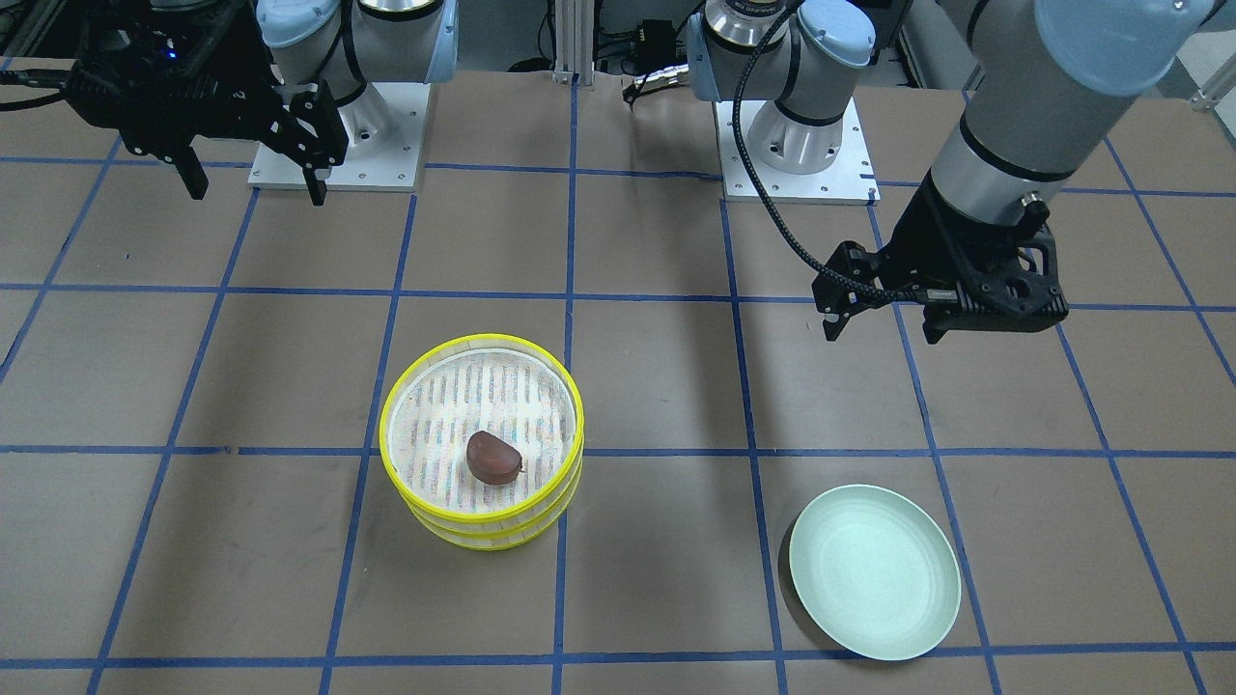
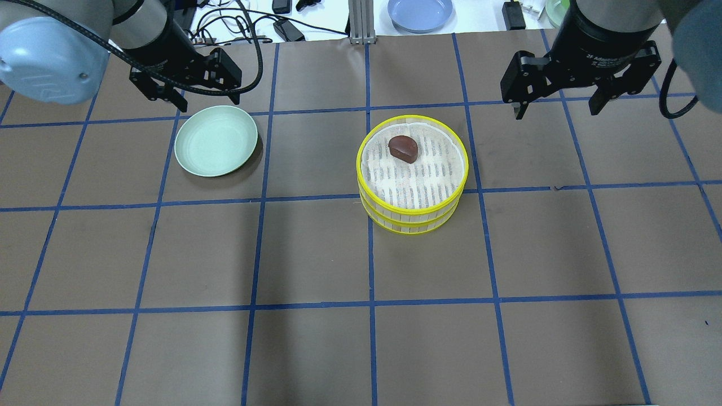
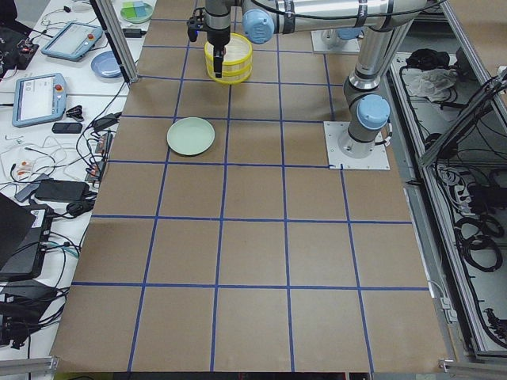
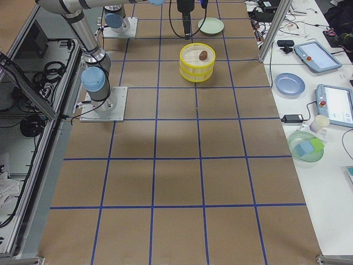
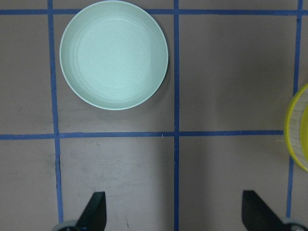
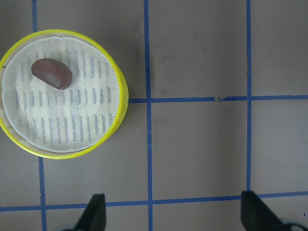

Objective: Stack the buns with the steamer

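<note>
The two steamer tiers (image 2: 412,221) stand stacked on the table, yellow rims aligned; the stack also shows in the front view (image 1: 492,529) and the right wrist view (image 6: 72,120). The dark reddish-brown bun (image 2: 403,149) lies in the top tier, also seen from the front (image 1: 493,458) and in the right wrist view (image 6: 52,73). The cream-white bun is not in view. My left gripper (image 2: 208,101) is open and empty, raised beside the green plate. My right gripper (image 2: 555,110) is open and empty, raised to the right of the stack.
A pale green plate (image 2: 216,140) lies empty on the left side of the table, below my left wrist camera (image 5: 114,54). Both arm bases (image 1: 797,145) stand at the robot's side. A blue plate (image 2: 420,12) and cables lie on the bench beyond the table.
</note>
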Robot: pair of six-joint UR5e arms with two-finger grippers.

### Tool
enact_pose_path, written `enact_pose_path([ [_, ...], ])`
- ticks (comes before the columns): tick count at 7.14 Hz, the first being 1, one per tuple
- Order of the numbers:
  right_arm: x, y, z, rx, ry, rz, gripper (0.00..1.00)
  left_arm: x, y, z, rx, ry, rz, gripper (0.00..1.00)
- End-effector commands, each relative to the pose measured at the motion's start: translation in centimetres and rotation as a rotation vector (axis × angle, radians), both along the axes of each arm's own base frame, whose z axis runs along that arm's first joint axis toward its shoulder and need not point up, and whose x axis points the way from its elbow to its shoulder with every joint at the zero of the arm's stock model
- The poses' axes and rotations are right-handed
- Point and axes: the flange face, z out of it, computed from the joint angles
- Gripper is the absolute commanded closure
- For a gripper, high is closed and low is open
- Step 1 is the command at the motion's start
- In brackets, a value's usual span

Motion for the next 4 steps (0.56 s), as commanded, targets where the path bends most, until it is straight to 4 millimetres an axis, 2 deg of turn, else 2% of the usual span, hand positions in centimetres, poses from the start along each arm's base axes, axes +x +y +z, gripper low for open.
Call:
enact_pose_path([
  [1, -0.03, 0.00, 0.06, -0.002, 0.002, 0.029, 0.00, 0.00, 2.43, 1.39, 0.025, -0.014, -0.001, 0.00],
  [3, 0.30, -0.12, 0.06, -0.003, -0.045, 0.025, 0.00, -0.03, 2.54, 1.48, 0.022, -0.013, -0.003, 0.00],
  [4, 0.53, -0.15, 0.11, -0.008, -0.068, 0.030, 0.00, 0.68, 2.85, 1.70, 0.028, -0.048, -0.007, 0.00],
])
